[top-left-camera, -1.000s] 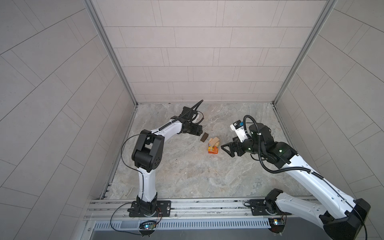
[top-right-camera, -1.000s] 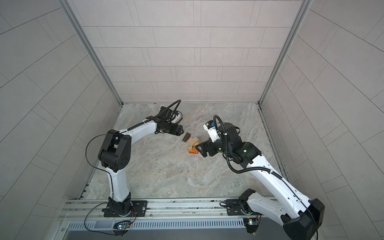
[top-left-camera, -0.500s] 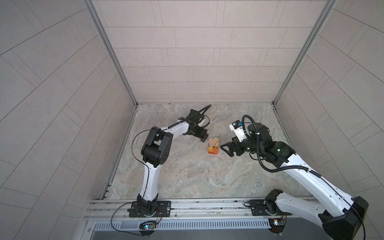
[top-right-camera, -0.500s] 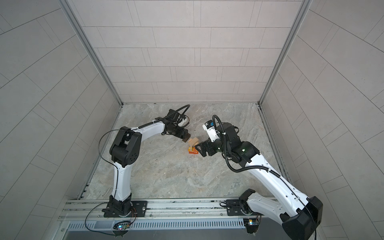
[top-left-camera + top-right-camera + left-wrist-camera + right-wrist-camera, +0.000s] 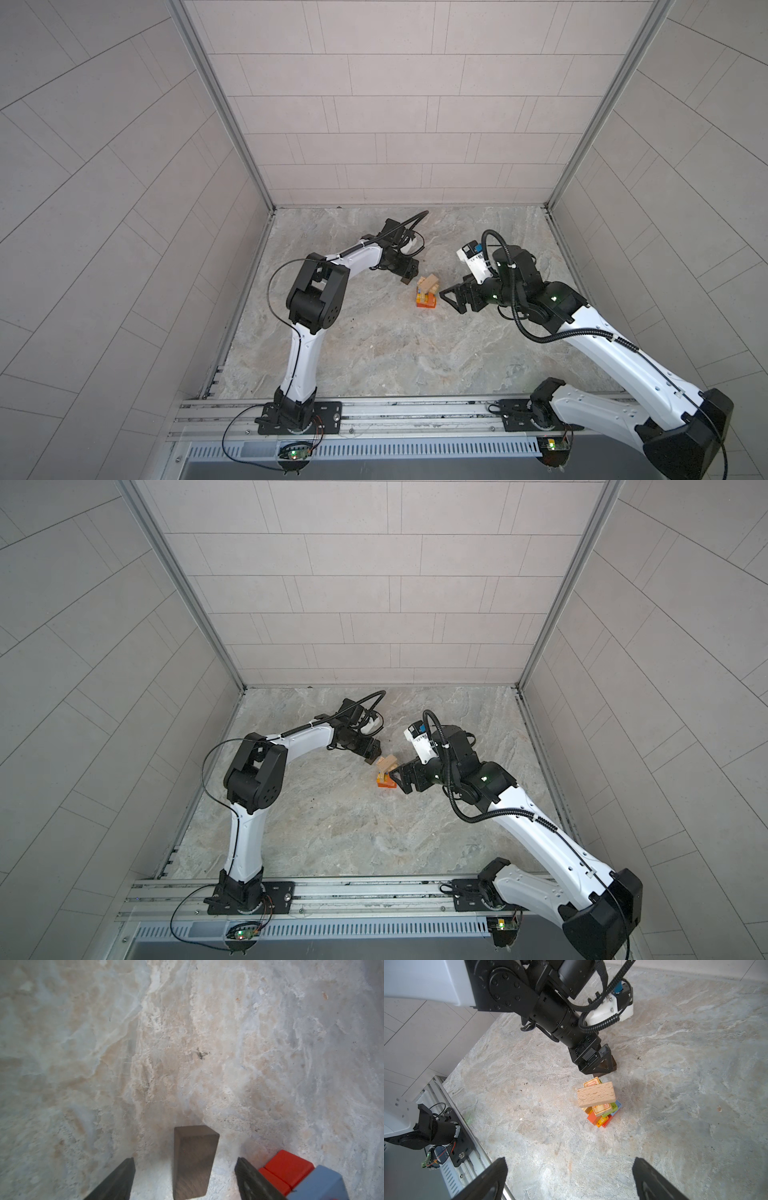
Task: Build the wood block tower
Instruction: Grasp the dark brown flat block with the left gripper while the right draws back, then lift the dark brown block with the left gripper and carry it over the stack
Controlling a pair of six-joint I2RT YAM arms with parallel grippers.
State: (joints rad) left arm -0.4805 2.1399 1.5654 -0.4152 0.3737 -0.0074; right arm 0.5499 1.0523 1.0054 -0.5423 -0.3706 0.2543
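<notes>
We count one tower (image 5: 600, 1103) and one loose dark brown block (image 5: 194, 1162) at its 11 o'clock in both top views. In the tower we make out one tan (image 5: 596, 1094), two printed yellow, one green, one light blue, two red and one orange brick; others may be hidden.

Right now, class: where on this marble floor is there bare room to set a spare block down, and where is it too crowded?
Free: the wide marble floor between the tower and the front rail; also the strip along the back wall. Crowded: around the tower, with the open left hand straddling the dark brown block close behind it and the open right hand beside it.
</notes>
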